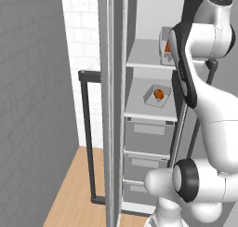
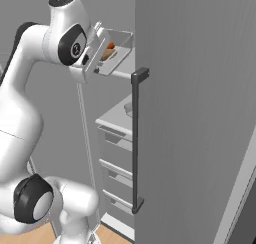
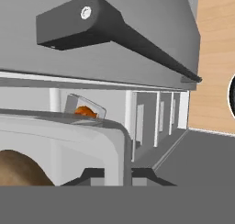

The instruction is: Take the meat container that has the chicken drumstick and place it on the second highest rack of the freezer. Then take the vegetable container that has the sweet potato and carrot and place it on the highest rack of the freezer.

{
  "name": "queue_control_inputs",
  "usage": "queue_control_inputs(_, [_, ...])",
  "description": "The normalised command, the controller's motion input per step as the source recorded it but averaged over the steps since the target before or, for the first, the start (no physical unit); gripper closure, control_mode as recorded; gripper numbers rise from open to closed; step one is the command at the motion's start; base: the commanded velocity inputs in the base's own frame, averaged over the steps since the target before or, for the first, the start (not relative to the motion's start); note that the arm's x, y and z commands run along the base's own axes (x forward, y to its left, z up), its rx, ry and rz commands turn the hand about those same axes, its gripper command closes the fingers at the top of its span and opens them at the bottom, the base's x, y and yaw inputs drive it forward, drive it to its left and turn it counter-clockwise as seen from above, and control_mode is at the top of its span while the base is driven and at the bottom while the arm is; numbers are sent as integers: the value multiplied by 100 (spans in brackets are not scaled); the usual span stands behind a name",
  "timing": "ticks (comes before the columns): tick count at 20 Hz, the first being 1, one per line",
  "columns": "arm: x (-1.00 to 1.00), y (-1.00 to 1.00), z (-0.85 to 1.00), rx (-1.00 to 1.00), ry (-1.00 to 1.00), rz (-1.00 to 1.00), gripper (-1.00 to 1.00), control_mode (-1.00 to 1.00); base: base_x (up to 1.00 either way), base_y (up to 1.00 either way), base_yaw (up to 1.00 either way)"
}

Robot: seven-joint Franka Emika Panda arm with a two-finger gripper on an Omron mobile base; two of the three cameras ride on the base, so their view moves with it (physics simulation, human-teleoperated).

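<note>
The freezer (image 1: 118,105) stands open. My gripper (image 2: 97,59) is shut on the near rim of the vegetable container (image 2: 121,47), which sits tilted at the highest rack (image 1: 144,56). The carrot (image 2: 111,45) and the sweet potato (image 2: 107,54) lie inside it. In the hand view the container's pale wall (image 3: 92,142) runs between my fingertips, with the sweet potato (image 3: 18,170) just behind it. One shelf lower, on the second highest rack (image 1: 137,105), rests the meat container (image 1: 149,98) holding the chicken drumstick (image 1: 159,94). I cannot tell whether the vegetable container touches the rack.
Grey drawers (image 1: 148,135) stack below the shelves. A closed door (image 2: 200,113) with a dark bar handle (image 2: 135,138) stands close on the right of my arm. Another dark handle (image 1: 87,128) sticks out to the left, over the wood floor (image 1: 69,193).
</note>
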Motion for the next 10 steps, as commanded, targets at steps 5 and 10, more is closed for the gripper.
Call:
queue_control_inputs(5, [52, -9, 0, 0, 3, 0, 100, -100, 0, 0, 0])
queue_control_inputs(10, [54, -14, -15, 0, 1, 0, 100, -100, 0, 0, 0])
